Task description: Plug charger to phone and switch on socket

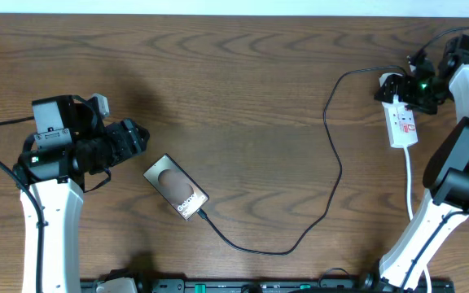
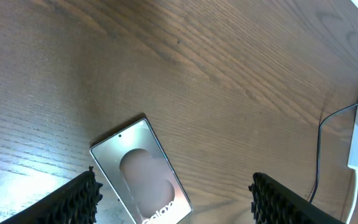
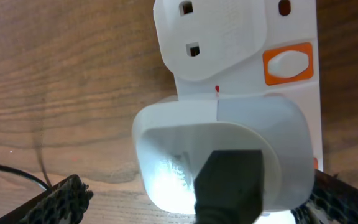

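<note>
risk: your right end effector [image 1: 414, 91], fingers apart over the socket [image 1: 403, 124], may shove the white adapter [image 3: 219, 155] rather than press the orange switch [image 3: 288, 63] just beside it.
charger [image 1: 340, 175]: tip meets the phone [image 1: 176, 188] mid-desk [image 1: 243, 89]; seating unclear, a tug unplugs it.
left end effector [image 1: 133, 138]: fingers apart, near phone, blocking nothing.

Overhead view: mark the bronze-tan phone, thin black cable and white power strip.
Bronze-tan phone [image 1: 176, 188], overhead view, face centre.
Thin black cable [image 1: 340, 171], overhead view, right bend.
White power strip [image 1: 403, 122], overhead view, body middle.
</note>
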